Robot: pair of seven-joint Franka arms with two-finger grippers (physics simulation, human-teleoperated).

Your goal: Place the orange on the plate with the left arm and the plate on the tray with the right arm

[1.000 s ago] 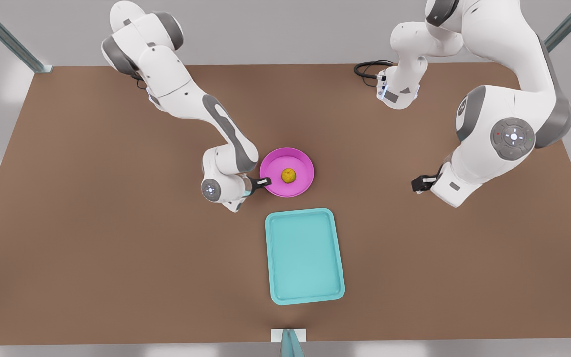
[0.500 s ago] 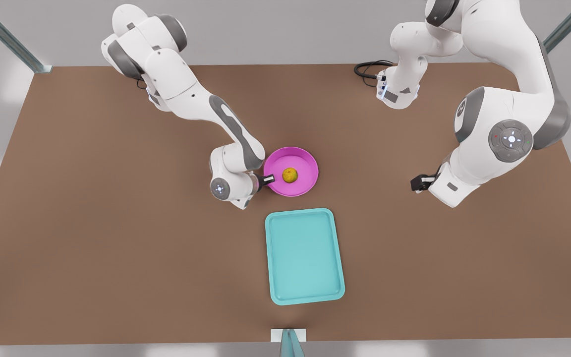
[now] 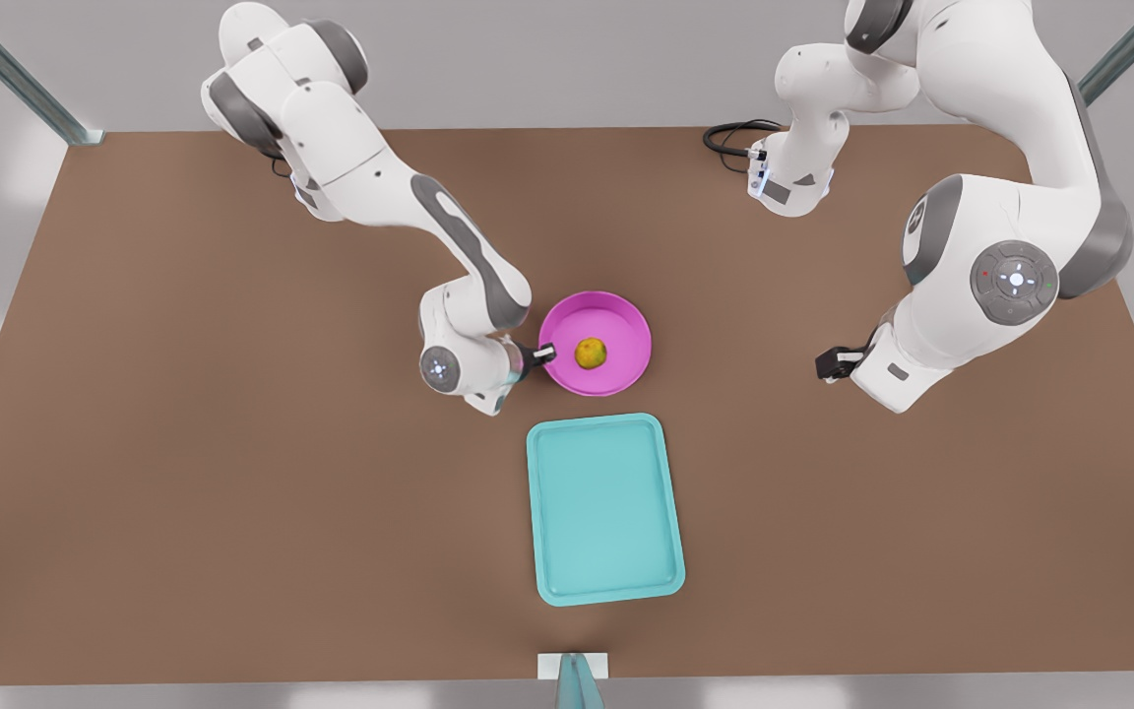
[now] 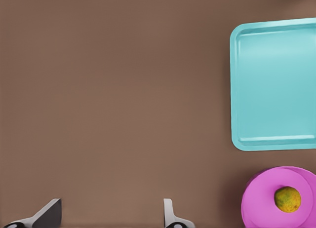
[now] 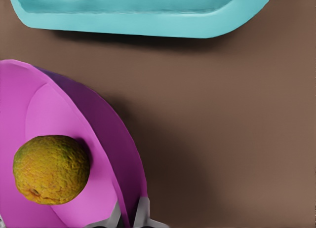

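Turquoise tray (image 3: 604, 508) flat on table, near magenta plate (image 3: 616, 372). Right gripper (image 3: 544, 352) clamped on plate rim, fingers (image 5: 142, 214) partly cut off. Left gripper (image 3: 831, 365) well apart, spread wide, empty. Orange (image 3: 591, 353) on plate.

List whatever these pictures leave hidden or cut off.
- Round magenta-pink plate: whether it clears the brown table cannot be told, since the front view looks down from above.
- Right gripper, shut on the plate's rim: its fingers are cut off by the right wrist view's edge.
- Left gripper, open and waiting over bare table: its fingers are cut off by the left wrist view's edge.
- Turquoise rectangular tray: cut off in both wrist views.
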